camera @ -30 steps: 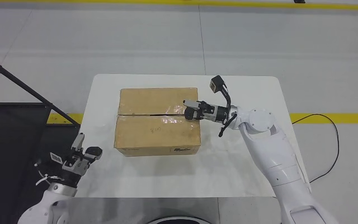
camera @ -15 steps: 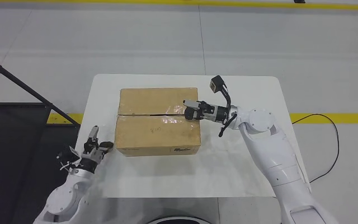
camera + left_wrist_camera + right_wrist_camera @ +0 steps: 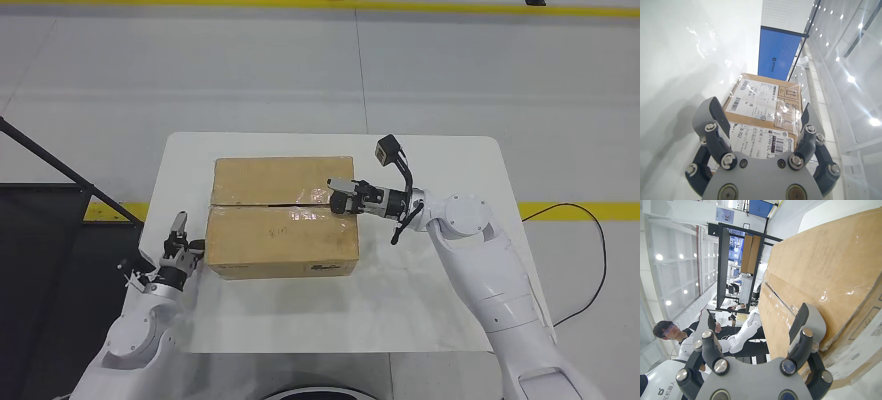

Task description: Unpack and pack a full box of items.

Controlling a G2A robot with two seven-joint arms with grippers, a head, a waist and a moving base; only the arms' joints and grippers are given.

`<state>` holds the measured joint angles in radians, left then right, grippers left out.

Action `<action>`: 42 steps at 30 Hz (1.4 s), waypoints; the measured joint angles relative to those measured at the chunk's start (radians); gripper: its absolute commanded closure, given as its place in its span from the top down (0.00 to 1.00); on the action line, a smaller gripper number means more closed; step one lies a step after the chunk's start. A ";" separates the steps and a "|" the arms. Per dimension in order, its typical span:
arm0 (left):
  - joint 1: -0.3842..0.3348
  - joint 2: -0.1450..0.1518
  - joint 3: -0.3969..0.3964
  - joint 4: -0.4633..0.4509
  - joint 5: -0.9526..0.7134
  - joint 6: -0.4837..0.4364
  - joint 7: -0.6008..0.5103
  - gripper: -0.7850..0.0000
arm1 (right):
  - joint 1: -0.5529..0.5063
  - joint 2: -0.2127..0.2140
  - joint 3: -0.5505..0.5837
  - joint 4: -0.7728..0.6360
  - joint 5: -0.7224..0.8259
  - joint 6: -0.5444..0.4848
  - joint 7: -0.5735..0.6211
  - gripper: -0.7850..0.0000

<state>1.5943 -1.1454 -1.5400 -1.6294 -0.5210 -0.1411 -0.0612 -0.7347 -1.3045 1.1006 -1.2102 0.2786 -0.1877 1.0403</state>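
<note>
Closed box [image 3: 283,215] sits central on the table [image 3: 430,290], taped seam [image 3: 285,206] on top. Your right gripper [image 3: 337,197] hangs at the seam's right end, fingers wide and empty: work one finger into the seam while the left gripper [image 3: 186,240], also wide and empty, braces the box's left face just beside it. Bare surface lies right and front; the left edge is close.

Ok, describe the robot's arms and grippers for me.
Both arms, left arm and right arm, have glossy white rounded shells. The right wrist is black, with a black camera on a stalk. The left gripper and right gripper share grey plates, silver screws, black linkages and grey fingers with black ribbed pads.
</note>
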 measured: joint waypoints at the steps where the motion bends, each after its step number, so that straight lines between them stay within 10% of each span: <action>1: -0.007 -0.001 0.001 0.008 -0.001 -0.001 0.000 1.00 | 0.000 0.000 0.000 0.000 0.000 0.000 0.000 1.00; 24: -0.167 -0.030 0.027 0.171 -0.003 -0.005 0.047 1.00 | 0.000 0.000 0.000 0.000 0.000 0.000 0.000 1.00; 42: -0.186 -0.032 -0.108 0.073 0.074 -0.099 0.133 1.00 | 0.000 0.000 0.000 0.000 0.000 0.000 0.000 1.00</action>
<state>1.4086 -1.1770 -1.6485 -1.5562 -0.4465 -0.2401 0.0722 -0.7347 -1.3045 1.1006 -1.2102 0.2786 -0.1877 1.0403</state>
